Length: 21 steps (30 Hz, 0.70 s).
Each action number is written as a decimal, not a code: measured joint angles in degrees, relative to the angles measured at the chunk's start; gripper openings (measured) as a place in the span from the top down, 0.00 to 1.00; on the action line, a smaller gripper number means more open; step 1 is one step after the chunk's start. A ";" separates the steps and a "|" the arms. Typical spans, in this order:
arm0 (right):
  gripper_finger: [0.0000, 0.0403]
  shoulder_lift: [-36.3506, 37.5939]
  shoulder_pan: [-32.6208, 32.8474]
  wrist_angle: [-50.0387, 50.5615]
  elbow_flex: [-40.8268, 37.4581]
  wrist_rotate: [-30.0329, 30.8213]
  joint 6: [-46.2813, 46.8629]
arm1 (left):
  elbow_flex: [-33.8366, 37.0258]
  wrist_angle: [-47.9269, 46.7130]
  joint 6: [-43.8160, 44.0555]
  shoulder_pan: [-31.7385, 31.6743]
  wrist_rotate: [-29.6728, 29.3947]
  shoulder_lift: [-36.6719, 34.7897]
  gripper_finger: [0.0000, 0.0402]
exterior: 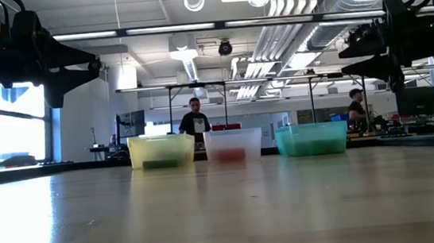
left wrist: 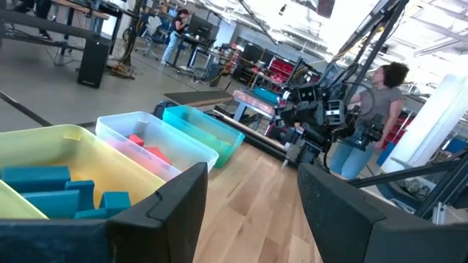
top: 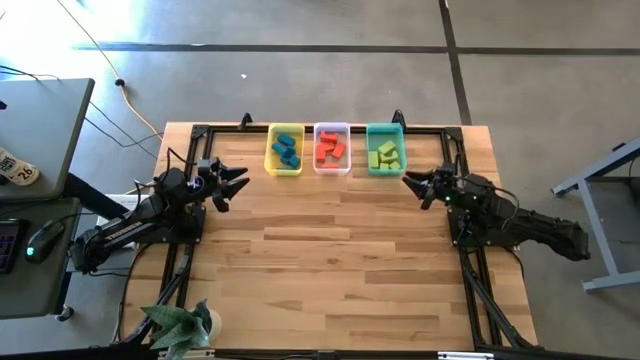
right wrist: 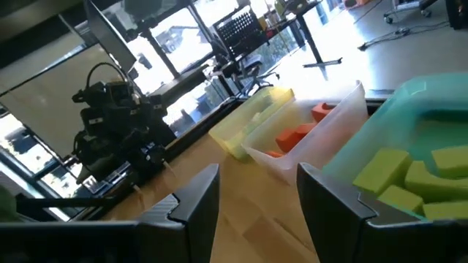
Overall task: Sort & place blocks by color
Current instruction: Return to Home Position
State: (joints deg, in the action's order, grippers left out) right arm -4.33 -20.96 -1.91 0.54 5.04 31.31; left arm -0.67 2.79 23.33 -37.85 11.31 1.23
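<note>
Three trays stand in a row at the table's far edge. The yellow tray (top: 285, 150) holds blue blocks (top: 287, 150), the clear tray (top: 332, 148) holds red-orange blocks (top: 330, 150), and the teal tray (top: 385, 149) holds yellow-green blocks (top: 387, 154). My left gripper (top: 240, 186) hovers open above the table, left of the yellow tray. My right gripper (top: 412, 186) hovers open, right of the teal tray. Both are empty. In the left wrist view the blue blocks (left wrist: 55, 191) lie in the yellow tray.
The wooden table top (top: 330, 260) lies bare between and in front of the arms. A potted plant (top: 180, 325) stands at the near left corner. People stand in the room beyond the table (exterior: 194, 117).
</note>
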 joint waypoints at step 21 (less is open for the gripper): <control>0.58 -0.14 0.12 1.24 0.08 -5.23 -1.31 | 0.00 0.00 -16.48 0.00 0.02 0.00 0.50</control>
State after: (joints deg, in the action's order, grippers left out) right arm -4.47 -20.84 -0.67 0.62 -0.19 30.00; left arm -0.67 2.79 6.85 -37.85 11.33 1.23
